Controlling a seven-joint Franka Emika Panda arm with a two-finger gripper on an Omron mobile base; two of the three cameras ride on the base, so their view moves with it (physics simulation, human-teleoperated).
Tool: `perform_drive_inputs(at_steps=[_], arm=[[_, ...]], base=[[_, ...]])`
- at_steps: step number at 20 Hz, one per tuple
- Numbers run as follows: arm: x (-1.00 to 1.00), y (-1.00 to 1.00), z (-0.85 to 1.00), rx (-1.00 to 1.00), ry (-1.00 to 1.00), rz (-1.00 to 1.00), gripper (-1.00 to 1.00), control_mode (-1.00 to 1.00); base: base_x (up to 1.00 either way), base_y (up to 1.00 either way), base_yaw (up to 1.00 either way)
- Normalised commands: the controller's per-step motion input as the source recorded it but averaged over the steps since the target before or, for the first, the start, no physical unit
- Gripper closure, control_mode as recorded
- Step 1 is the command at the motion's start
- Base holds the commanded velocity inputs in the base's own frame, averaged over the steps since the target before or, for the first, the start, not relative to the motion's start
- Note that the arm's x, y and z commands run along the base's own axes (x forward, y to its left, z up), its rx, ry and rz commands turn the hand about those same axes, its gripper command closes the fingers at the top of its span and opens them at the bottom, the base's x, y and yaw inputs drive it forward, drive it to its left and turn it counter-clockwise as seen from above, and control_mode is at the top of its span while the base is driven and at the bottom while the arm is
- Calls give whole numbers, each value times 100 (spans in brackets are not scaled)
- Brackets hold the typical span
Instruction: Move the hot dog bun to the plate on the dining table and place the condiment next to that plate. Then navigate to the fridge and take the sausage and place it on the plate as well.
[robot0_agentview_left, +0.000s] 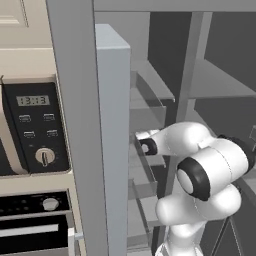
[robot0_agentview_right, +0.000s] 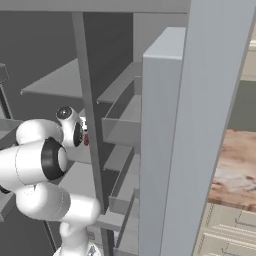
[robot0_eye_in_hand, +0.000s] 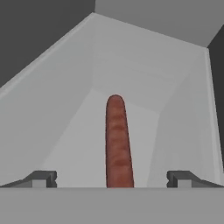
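Note:
The sausage (robot0_eye_in_hand: 117, 140), a thin reddish-brown cylinder, lies lengthwise on the grey floor of a bin inside the fridge (robot0_eye_in_hand: 65, 131). In the hand view it runs straight away from me. My gripper (robot0_eye_in_hand: 111, 178) is open, with one dark fingertip (robot0_eye_in_hand: 41, 178) far to each side of the sausage's near end and not touching it. From the base views my white arm (robot0_agentview_left: 200, 170) reaches into the open fridge (robot0_agentview_left: 150, 100) among its grey shelves. A sliver of dark red (robot0_agentview_right: 86, 139) shows beside the wrist.
The fridge's grey door (robot0_agentview_left: 114, 150) stands open close to the left of my arm. The bin's pale walls (robot0_eye_in_hand: 183, 113) close in on both sides of the sausage. A cream oven and microwave column (robot0_agentview_left: 35, 130) is on the left, and a marbled counter (robot0_agentview_right: 235, 165) on the right.

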Motion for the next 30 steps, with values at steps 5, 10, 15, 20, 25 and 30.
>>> perform_drive_inputs(at_steps=[5, 10, 15, 20, 25, 30], arm=[[14, 0, -13, 0, 0, -8, -100, -100], [15, 0, -18, 0, 1, -4, -100, -100], [11, 0, -26, 0, 3, 0, -100, -100], [17, 0, -27, 0, 4, 0, -100, -100], [23, 0, -26, 0, 3, 0, -100, -100], [9, 0, -34, 0, 2, 0, 100, -100]], base=[[0, 0, 0], [0, 0, 0], [0, 0, 0], [0, 0, 0], [0, 0, 0], [0, 0, 0]])
